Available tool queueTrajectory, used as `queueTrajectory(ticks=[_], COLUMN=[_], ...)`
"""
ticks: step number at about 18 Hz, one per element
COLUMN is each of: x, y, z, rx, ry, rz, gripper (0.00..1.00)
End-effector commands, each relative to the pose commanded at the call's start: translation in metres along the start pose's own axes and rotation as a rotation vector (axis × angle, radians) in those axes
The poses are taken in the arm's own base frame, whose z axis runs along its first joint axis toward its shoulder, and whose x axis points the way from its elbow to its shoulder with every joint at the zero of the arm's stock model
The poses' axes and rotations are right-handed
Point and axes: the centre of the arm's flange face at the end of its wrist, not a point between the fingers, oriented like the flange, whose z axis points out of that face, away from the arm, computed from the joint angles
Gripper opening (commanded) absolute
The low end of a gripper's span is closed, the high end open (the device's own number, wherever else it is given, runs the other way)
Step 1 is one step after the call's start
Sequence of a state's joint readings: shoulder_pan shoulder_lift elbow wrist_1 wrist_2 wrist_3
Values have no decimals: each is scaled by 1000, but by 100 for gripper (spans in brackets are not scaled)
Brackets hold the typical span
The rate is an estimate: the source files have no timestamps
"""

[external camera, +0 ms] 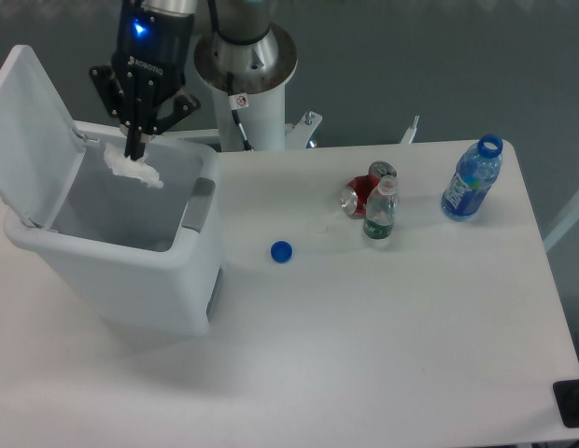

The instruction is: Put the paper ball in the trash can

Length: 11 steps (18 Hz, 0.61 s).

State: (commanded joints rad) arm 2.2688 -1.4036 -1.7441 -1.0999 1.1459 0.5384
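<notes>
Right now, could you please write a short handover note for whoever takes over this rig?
Gripper: shut on the paper ball, held above the open trash can, lid flipped up.
Done: ball picked up and carried over the bin opening.
Left: open the fingers so the ball drops in, then pull the arm away.
On the table: blue cap, two bottles, a crushed can, untouched.

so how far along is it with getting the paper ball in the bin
Nearly there. Done: the paper ball is off the table, pinched in the claw, and the trash can stands with its lid open. In hand: the claw holds the ball over the can's open mouth, toward the back. Left: open the claw so the ball drops in. The blue cap and bottles are untouched.
</notes>
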Motion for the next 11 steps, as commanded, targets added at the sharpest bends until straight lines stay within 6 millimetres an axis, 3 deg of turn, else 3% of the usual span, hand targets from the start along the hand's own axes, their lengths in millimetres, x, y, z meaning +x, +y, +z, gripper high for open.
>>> queueTrajectory(ticks=[1,6,8,11], x=[1,1,-1,-21], y=[0,-1,-2,-3], z=[-2,-2,-2,3], rx=[4,4,6,-8], ry=[-2,-4,-8,-37], rz=[3,12,13,-6], gripper=[69,82,99,100])
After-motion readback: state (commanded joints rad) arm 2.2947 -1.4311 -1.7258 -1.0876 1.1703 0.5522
